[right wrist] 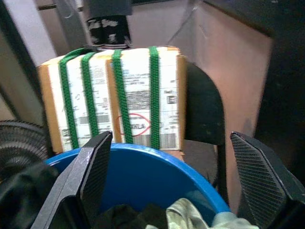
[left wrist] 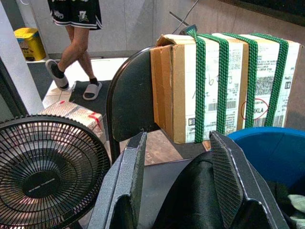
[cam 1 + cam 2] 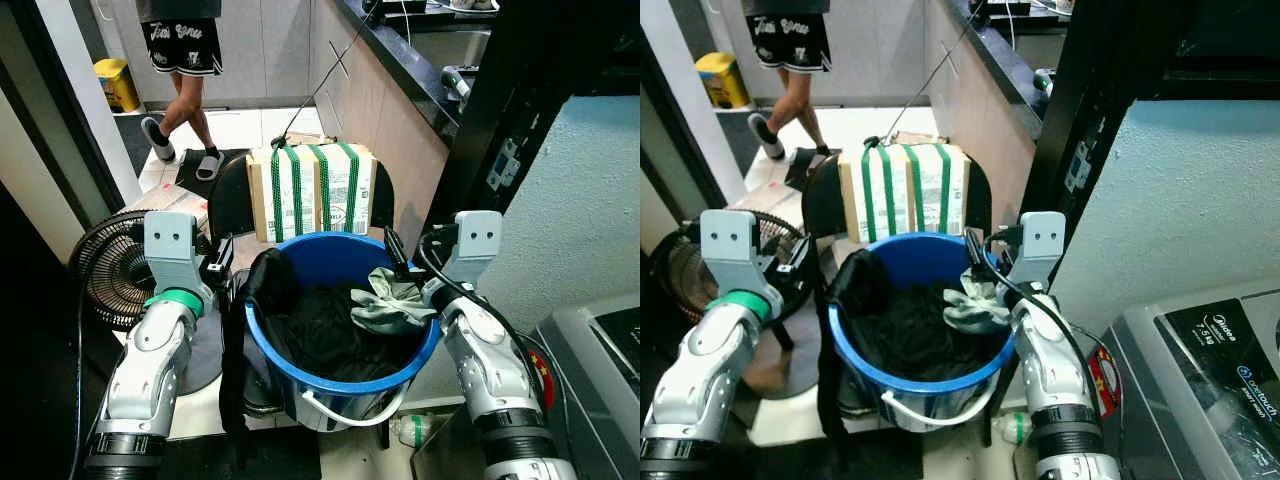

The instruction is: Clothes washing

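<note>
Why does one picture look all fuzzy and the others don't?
Right wrist view is soft and dim: the strapped cardboard box and blue bucket smear. Left wrist view is crisp, fan grille sharp. Eye views are clear, though dark clothes lose detail in shadow.

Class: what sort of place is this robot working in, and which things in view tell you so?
Probably a home utility or laundry corner beside a kitchen: a washing machine, a blue bucket of clothes, and a counter behind.

We see a pale tiled floor (image 3: pixel 240 125) beneath a long counter (image 3: pixel 400 60) with beige cabinet fronts. A black chair (image 2: pixel 126 109) carries a strapped cardboard box (image 3: pixel 312 190). A floor fan (image 2: pixel 45 174) stands beside it, opposite a textured pale-blue wall (image 3: pixel 570 200).
</note>
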`<state>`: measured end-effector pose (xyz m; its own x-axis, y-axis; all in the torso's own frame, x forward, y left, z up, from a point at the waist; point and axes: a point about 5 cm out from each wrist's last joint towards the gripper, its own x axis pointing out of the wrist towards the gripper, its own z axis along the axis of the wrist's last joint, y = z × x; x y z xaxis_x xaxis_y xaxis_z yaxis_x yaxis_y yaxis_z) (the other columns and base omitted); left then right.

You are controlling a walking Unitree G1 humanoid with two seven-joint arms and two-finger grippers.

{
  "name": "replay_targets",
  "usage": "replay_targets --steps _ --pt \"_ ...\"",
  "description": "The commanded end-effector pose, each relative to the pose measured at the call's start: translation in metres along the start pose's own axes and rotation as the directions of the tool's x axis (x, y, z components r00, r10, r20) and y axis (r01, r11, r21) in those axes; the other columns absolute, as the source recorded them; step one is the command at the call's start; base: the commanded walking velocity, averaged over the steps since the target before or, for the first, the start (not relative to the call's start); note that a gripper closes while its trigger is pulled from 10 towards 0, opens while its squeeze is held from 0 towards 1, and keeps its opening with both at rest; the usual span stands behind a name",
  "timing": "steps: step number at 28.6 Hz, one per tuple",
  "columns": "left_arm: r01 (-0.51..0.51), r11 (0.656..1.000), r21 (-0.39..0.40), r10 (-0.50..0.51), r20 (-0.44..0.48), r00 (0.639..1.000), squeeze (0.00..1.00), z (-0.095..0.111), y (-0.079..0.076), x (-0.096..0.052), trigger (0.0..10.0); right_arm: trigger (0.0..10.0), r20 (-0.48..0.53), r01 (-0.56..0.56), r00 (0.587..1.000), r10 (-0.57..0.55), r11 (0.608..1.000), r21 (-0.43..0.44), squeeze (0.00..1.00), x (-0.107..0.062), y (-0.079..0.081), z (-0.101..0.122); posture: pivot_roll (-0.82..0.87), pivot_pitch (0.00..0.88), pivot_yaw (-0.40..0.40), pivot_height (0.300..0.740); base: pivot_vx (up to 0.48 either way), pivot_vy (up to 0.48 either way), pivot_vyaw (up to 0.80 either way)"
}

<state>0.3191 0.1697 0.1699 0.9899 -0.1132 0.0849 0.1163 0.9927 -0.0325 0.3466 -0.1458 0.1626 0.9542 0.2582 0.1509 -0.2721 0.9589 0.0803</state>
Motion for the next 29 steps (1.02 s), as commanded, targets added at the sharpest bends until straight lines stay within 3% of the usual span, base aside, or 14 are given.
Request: replay_targets --steps 1,2,5,7,8,10,13,17,22,23,25,26,28,29 --pt "0.003 1.0 0.0 -0.003 -0.014 1.0 0.0 -0.003 0.001 -0.003 10.0 10.0 -0.088 -0.142 0.986 0.139 0.989 -0.031 1.0 0.002 0.015 -0.011 0.11 0.045 0.037 0.74 0.0 0.0 0.0" --pt "0.003 1.0 0.0 -0.003 -0.014 1.0 0.0 -0.003 0.001 -0.003 10.0 10.0 -0.088 -0.142 0.986 0.139 0.989 -0.031 1.0 0.002 0.015 -0.011 0.11 0.045 0.037 0.74 0.0 0.0 0.0" --pt "0.01 1.0 0.0 -0.01 -0.023 1.0 0.0 -0.005 -0.001 -0.003 10.0 10.0 -0.196 -0.226 0.961 0.197 0.965 -0.136 1.0 0.009 0.024 -0.026 0.1 0.049 0.038 0.74 0.0 0.0 0.0" --pt "0.01 1.0 0.0 -0.01 -0.023 1.0 0.0 -0.005 -0.001 -0.003 10.0 10.0 -0.196 -0.226 0.961 0.197 0.965 -0.136 1.0 0.009 0.024 -0.026 0.1 0.049 0.038 0.74 0.0 0.0 0.0" --pt "0.011 1.0 0.0 -0.011 -0.024 1.0 0.0 -0.005 -0.002 -0.004 10.0 10.0 -0.2 -0.212 0.964 0.173 0.958 -0.192 1.0 0.014 0.025 -0.027 0.1 0.059 0.034 0.74 0.0 0.0 0.0" --pt "0.011 1.0 0.0 -0.011 -0.024 1.0 0.0 -0.005 -0.002 -0.004 10.0 10.0 -0.2 -0.212 0.964 0.173 0.958 -0.192 1.0 0.014 0.025 -0.027 0.1 0.059 0.034 0.74 0.0 0.0 0.0" --pt "0.01 1.0 0.001 -0.01 -0.027 1.0 0.0 -0.005 -0.003 -0.006 10.0 10.0 -0.179 -0.166 0.977 0.118 0.946 -0.279 1.0 0.024 0.025 -0.024 0.1 0.059 0.034 0.74 0.0 0.0 0.0" --pt "0.003 1.0 0.001 -0.003 -0.028 1.0 0.0 -0.005 -0.001 -0.008 10.0 10.0 -0.153 -0.135 0.984 0.092 0.945 -0.298 1.0 0.027 0.025 -0.021 0.12 0.073 0.018 0.74 0.0 0.0 0.0" --pt "-0.01 1.0 0.004 0.01 -0.029 1.0 0.0 -0.005 0.003 -0.013 10.0 10.0 -0.142 -0.026 0.989 -0.03 0.926 -0.376 1.0 0.021 0.003 -0.023 0.13 0.077 0.014 0.74 0.0 0.0 0.0" --pt "-0.009 1.0 0.003 0.009 -0.03 0.999 0.0 -0.005 0.003 -0.013 10.0 10.0 -0.163 -0.024 0.986 -0.045 0.915 -0.402 0.79 0.018 -0.002 -0.026 0.13 0.078 0.019 0.74 0.0 0.0 0.0" --pt "-0.009 1.0 0.003 0.009 -0.03 0.999 0.0 -0.005 0.003 -0.013 10.0 10.0 -0.163 -0.024 0.986 -0.045 0.915 -0.402 0.79 0.018 -0.002 -0.026 0.13 0.078 0.019 0.74 0.0 0.0 0.0" --pt "-0.008 1.0 0.002 0.008 -0.032 0.999 0.0 -0.005 0.003 -0.013 10.0 10.0 -0.174 -0.023 0.983 -0.06 0.898 -0.44 0.06 0.014 -0.008 -0.028 0.13 0.078 0.019 0.74 0.0 0.0 0.0" --pt "-0.008 1.0 0.002 0.008 -0.032 0.999 0.0 -0.005 0.003 -0.013 10.0 10.0 -0.174 -0.023 0.983 -0.06 0.898 -0.44 0.06 0.014 -0.008 -0.028 0.13 0.078 0.019 0.74 0.0 0.0 0.0" --pt "-0.004 1.0 -0.001 0.004 -0.033 0.999 0.0 -0.005 0.003 -0.013 10.0 10.0 -0.175 -0.02 0.982 -0.074 0.874 -0.485 0.0 0.01 -0.014 -0.031 0.13 0.078 0.019 0.74 0.0 0.0 0.0"
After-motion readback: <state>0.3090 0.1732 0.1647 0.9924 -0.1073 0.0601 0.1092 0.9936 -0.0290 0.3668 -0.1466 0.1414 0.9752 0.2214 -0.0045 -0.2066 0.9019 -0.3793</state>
